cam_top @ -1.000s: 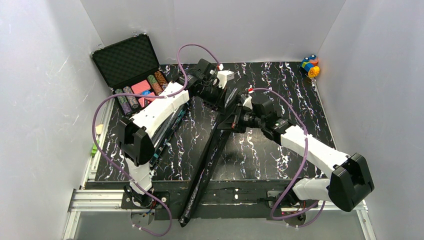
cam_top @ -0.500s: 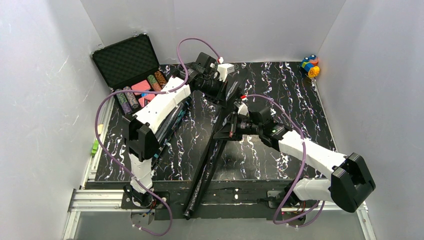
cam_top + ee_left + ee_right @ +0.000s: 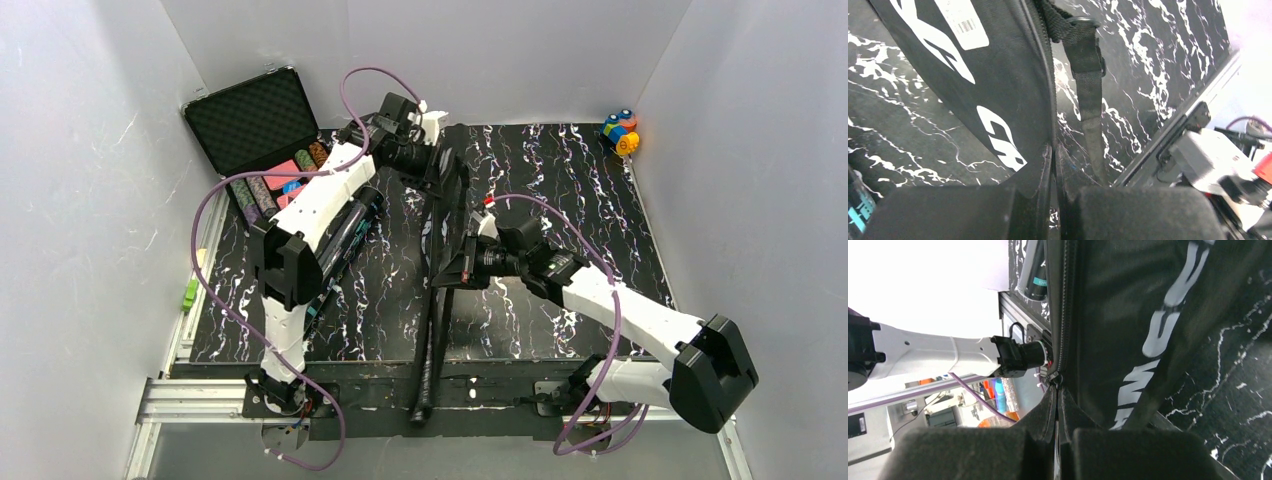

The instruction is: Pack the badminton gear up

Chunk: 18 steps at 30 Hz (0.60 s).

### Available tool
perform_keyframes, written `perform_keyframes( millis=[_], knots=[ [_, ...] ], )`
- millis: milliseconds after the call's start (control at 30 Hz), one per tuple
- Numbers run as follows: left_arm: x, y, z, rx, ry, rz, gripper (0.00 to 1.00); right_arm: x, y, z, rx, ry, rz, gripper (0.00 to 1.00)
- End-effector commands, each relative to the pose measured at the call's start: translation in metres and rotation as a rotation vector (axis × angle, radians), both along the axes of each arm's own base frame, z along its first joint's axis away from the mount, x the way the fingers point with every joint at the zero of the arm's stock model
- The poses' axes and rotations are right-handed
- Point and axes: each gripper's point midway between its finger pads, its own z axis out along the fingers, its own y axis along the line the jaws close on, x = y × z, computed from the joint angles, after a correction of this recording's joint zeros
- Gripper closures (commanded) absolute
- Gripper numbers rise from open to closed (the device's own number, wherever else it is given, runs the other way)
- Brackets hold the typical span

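Top external | left tool [image 3: 441, 168], right tool [image 3: 461, 268] pinch bag [image 3: 438, 325] | poker case [image 3: 255, 122], blocks [image 3: 620, 132] at far corners

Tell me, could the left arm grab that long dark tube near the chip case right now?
Probably not yet: the left fingers are clamped shut on the edge of the big black racket-shaped bag, so they'd have to let go first. The long dark cylindrical tube lies close under that arm.

The bag [image 3: 1008, 75] is black woven cloth, matt, with smooth white printed letters. Its strap [image 3: 1088, 75] is coarse ribbed webbing. The table [image 3: 560, 170] has a smooth black top with white marble-like veins. The case [image 3: 255, 120] is lined with rough black foam.
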Motion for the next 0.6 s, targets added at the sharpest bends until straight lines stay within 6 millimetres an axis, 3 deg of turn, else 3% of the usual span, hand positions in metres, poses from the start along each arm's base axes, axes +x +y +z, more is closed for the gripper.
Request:
perform_keyframes(
  millis=[0, 367, 567],
  knots=[
    [0.067, 0.019, 0.034, -0.053, -0.18, 0.157, 1.0, -0.037, -0.01, 0.007, -0.022, 0.033, 0.108, 0.99],
    [0.085, 0.024, 0.022, -0.022, -0.2, 0.166, 1.0, -0.07, -0.033, -0.016, -0.103, 0.093, 0.201, 0.99],
    [0.09, 0.022, 0.024, -0.025, -0.22, 0.16, 1.0, -0.09, -0.048, -0.03, -0.161, 0.132, 0.217, 0.99]
  ],
)
